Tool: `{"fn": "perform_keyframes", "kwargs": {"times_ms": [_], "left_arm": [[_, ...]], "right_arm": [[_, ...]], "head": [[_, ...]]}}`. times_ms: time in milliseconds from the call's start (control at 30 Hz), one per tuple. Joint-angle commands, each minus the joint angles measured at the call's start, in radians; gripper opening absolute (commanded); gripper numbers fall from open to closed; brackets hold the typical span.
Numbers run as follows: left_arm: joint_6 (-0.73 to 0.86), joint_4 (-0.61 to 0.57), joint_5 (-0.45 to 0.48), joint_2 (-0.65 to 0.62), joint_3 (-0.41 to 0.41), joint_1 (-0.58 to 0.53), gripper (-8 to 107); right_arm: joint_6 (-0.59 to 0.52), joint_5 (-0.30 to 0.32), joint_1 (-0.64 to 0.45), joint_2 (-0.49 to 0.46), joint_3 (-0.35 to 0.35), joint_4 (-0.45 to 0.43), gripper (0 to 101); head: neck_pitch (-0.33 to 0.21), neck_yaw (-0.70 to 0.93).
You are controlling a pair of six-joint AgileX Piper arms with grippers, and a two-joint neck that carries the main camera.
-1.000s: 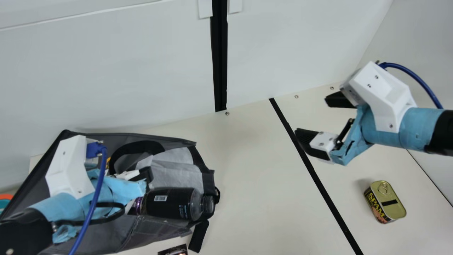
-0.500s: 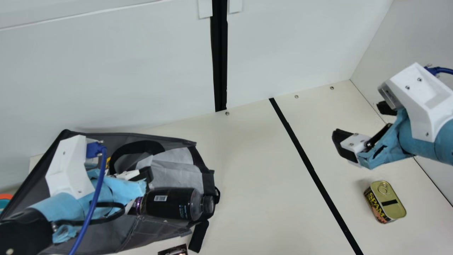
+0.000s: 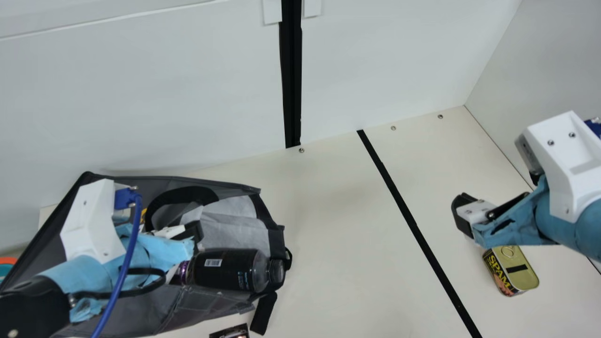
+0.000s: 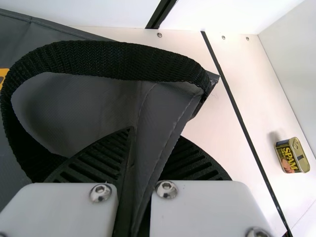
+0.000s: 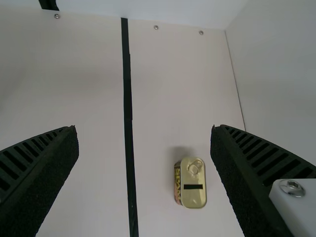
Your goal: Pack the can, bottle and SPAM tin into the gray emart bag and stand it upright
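Bag (image 3: 206,303) lies on the surface (image 3: 338,244) at main view's L, mouth toward the middle, its black handle (image 3: 181,193) looped up. L arm covers a good part of it, & a yellow patch on it is mostly hidden. Bottle (image 3: 225,271) is on its side at the mouth, cap toward mid-surface; its far end is partly hidden by the L arm, so can't tell if it touches the L hand (image 3: 193,231).

SPAM tin (image 3: 516,270) sits on the surface well apart from the bag, R of the black line (image 3: 415,230), lid up; R arm's blue wrap hides its top end in main view. Dark item (image 3: 232,333) cut off at bottom edge, can't tell what. Orange/teal thing (image 3: 6,265) cut off at L edge, ditto.

L hand: clenched on the bag, fabric pinched btwn both ribbed fingers, handle right by them in L wrist view.

R hand (image 3: 496,196): spread wide, nothing in it, up above the surface near the tin, not touching it. One finger mostly hidden behind the white housing in main view.
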Motion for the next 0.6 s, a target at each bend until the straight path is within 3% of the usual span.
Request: {"fn": "perform_keyframes", "kwargs": {"times_ms": [0,267,567], "left_arm": [[0.000,0.000,0.000,0.000,0.000,0.000,-8],[0.000,0.000,0.000,0.000,0.000,0.000,-8],[0.000,0.000,0.000,0.000,0.000,0.000,-8]], "right_arm": [[0.091,-0.002,0.026,-0.013,0.015,-0.064,95],[0.173,-0.002,0.047,-0.060,0.063,-0.127,95],[0.180,-0.002,-0.007,-0.105,0.096,-0.114,95]], "head": [[-0.023,-0.001],[-0.023,-0.001],[-0.023,-0.001]]}}
